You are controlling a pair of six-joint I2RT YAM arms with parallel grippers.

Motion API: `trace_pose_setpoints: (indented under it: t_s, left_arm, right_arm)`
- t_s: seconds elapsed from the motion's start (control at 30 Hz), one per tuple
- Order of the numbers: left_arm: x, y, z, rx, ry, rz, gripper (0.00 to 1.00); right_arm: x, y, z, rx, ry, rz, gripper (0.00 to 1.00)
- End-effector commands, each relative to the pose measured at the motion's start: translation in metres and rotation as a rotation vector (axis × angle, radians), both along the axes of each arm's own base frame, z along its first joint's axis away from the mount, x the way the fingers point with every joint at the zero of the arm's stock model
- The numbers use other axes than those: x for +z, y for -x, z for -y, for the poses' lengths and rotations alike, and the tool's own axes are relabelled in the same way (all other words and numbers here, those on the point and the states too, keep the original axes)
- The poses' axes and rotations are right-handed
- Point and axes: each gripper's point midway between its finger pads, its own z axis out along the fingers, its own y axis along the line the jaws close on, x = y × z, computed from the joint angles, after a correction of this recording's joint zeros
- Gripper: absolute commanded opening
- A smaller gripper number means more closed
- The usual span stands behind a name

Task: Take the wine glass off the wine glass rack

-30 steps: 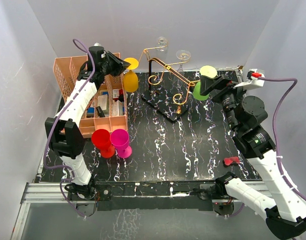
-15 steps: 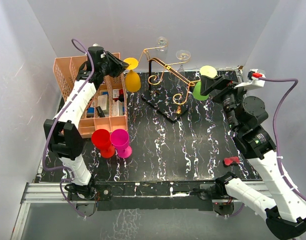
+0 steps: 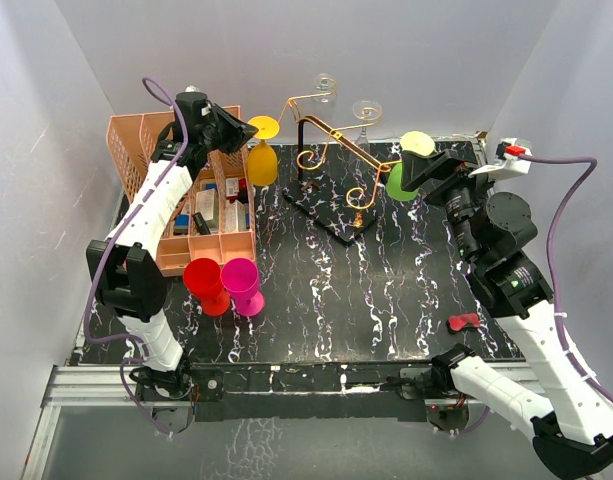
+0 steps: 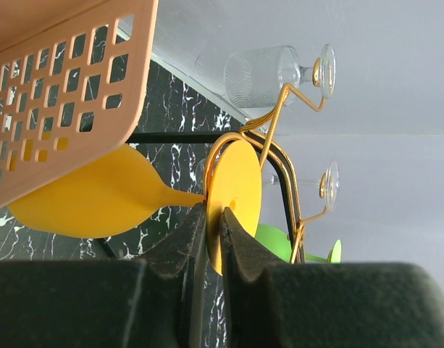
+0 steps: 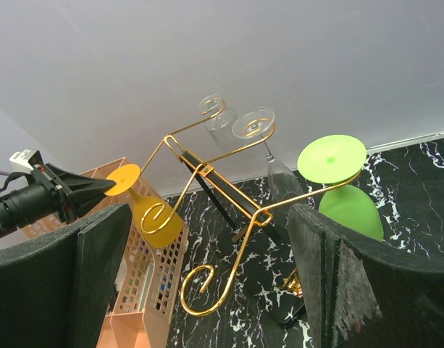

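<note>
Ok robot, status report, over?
Left gripper shut on yellow wine glass foot. Right gripper open, empty, by green wine glass. Yellow one not yet off wine glass rack. Close beside: peach organiser.

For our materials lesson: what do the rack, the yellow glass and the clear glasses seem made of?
The rack: thin metal wire, it seems, with shiny gold finish. The yellow glass: probably plastic, opaque, even colour, dull sheen. The clear glasses: transparent, one ribbed; glass or clear plastic, cannot tell.

The wine glass rack (image 3: 336, 142) is coloured gold and black. On it are hung a yellow wine glass (image 3: 262, 163) and a green wine glass (image 3: 400, 183); the worktop (image 3: 336, 290) is marbled black and white.
</note>
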Motion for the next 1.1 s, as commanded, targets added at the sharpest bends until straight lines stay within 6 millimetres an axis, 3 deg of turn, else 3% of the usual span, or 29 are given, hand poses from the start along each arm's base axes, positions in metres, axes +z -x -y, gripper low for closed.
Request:
trace_pose_setpoints:
  t_s: [0.0, 0.53, 1.07]
  left_arm:
    - [0.047, 0.012, -0.006, 0.009, 0.007, 0.095, 0.00]
    - [0.085, 0.011, -0.002, 0.005, 0.075, 0.171, 0.00]
    - [0.082, -0.013, 0.021, -0.074, 0.142, 0.170, 0.00]
  right_arm:
    - [0.022, 0.006, 0.004, -0.008, -0.031, 0.070, 0.99]
    - [0.023, 0.006, 0.005, -0.011, -0.032, 0.072, 0.99]
    - [0.025, 0.009, 0.011, -0.035, -0.028, 0.081, 0.99]
